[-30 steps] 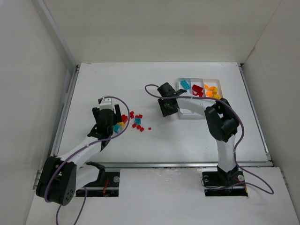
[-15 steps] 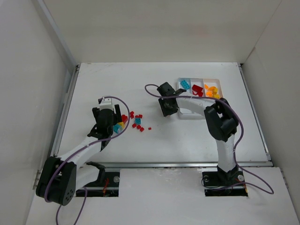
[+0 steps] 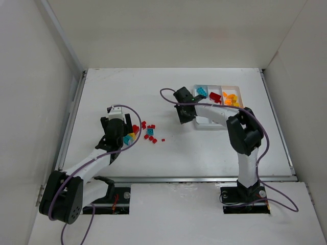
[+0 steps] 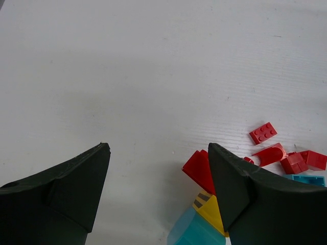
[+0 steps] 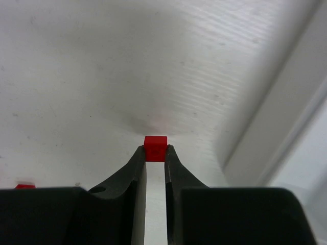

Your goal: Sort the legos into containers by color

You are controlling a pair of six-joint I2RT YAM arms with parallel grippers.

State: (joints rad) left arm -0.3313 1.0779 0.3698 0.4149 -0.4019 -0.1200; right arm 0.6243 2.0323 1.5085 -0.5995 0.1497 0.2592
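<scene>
My right claw (image 5: 155,151) is clamping a small red brick (image 5: 155,142) between its fingertips, just left of the white tray (image 3: 217,85), whose wall is showing at the right of my wrist view. Whether the brick is touching the table (image 3: 204,153) or hanging just above it, I cannot quite tell. The tray is holding teal pieces in its left compartment, red in the middle and orange in the right. My left claw (image 4: 158,148) is standing wide apart, gripping nothing, over the table's left half. The loose legos (image 3: 147,130) are lying just right of it: red ones, a yellow one and teal ones, the nearest crowding its right side.
</scene>
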